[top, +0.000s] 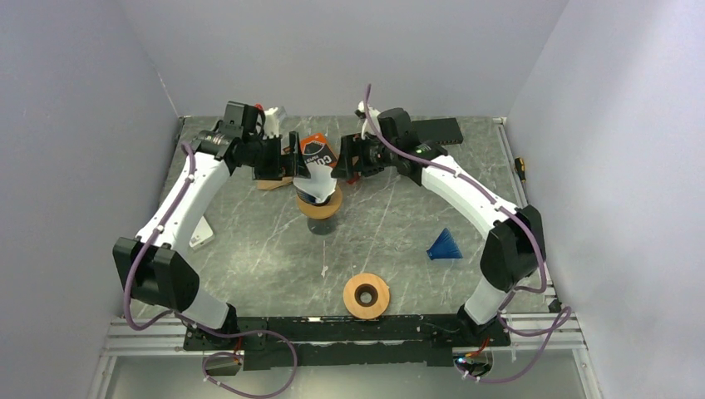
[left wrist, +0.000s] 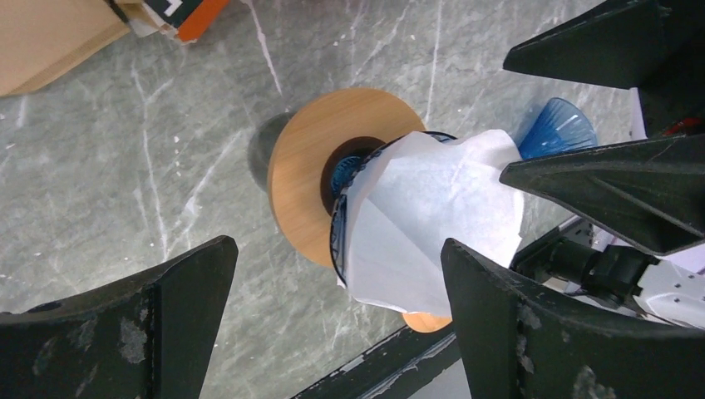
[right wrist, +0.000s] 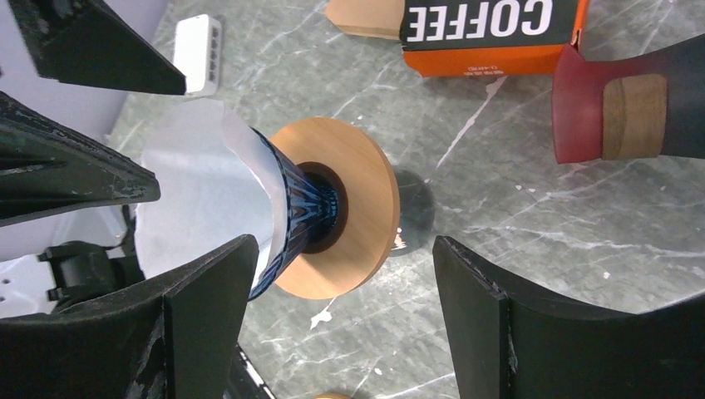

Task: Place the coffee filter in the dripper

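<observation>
The dripper, a dark blue ribbed cone (right wrist: 301,199) in a round wooden collar (right wrist: 357,208), stands mid-table (top: 320,206). The white paper coffee filter (left wrist: 432,216) sits inside the cone, its upper edge rising above the blue rim (left wrist: 339,229). My left gripper (left wrist: 337,249) hangs over it from the left (top: 289,166), jaws wide open and holding nothing, with one finger (left wrist: 532,324) close beside the paper. My right gripper (right wrist: 345,245) faces it from the right (top: 343,162), also open and empty, the dripper between its fingers and below them.
An orange coffee box (top: 318,150) lies just behind the dripper, with a red, wood-trimmed object (right wrist: 615,108) beside it. A second wooden collar (top: 367,295) sits near the front edge. A spare blue cone (top: 446,245) lies at right and a white block (top: 199,237) at left.
</observation>
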`<state>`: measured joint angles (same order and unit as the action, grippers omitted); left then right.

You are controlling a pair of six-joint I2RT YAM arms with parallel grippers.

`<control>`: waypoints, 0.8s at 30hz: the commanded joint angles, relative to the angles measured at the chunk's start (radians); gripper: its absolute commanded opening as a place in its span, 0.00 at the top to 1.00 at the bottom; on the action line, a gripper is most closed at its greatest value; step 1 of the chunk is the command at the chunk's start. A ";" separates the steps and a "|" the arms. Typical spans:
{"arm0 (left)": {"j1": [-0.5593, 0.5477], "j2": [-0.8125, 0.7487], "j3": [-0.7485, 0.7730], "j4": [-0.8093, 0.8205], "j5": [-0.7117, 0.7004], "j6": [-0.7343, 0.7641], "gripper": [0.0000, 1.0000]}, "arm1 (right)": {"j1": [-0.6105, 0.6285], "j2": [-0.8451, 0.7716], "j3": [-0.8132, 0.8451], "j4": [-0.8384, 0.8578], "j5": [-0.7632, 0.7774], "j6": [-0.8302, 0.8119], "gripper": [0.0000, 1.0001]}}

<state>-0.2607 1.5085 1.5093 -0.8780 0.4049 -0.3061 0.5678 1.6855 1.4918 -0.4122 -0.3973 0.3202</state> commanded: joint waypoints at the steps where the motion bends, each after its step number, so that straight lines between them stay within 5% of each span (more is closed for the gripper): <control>1: 0.012 -0.044 0.028 0.052 0.085 -0.020 0.01 | -0.034 -0.077 -0.031 0.115 -0.125 0.059 0.18; 10: 0.090 -0.099 -0.044 0.204 0.262 -0.089 0.00 | -0.092 -0.152 -0.145 0.259 -0.179 0.105 0.13; 14: 0.144 -0.137 -0.079 0.244 0.235 -0.120 0.01 | -0.133 -0.179 -0.187 0.293 -0.146 0.114 0.09; 24: 0.249 -0.179 -0.164 0.224 0.139 -0.147 0.01 | -0.167 -0.096 -0.229 0.262 0.182 0.038 0.04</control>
<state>-0.0269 1.3617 1.3617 -0.6548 0.5938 -0.4431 0.3927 1.5429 1.2388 -0.1604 -0.3832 0.4091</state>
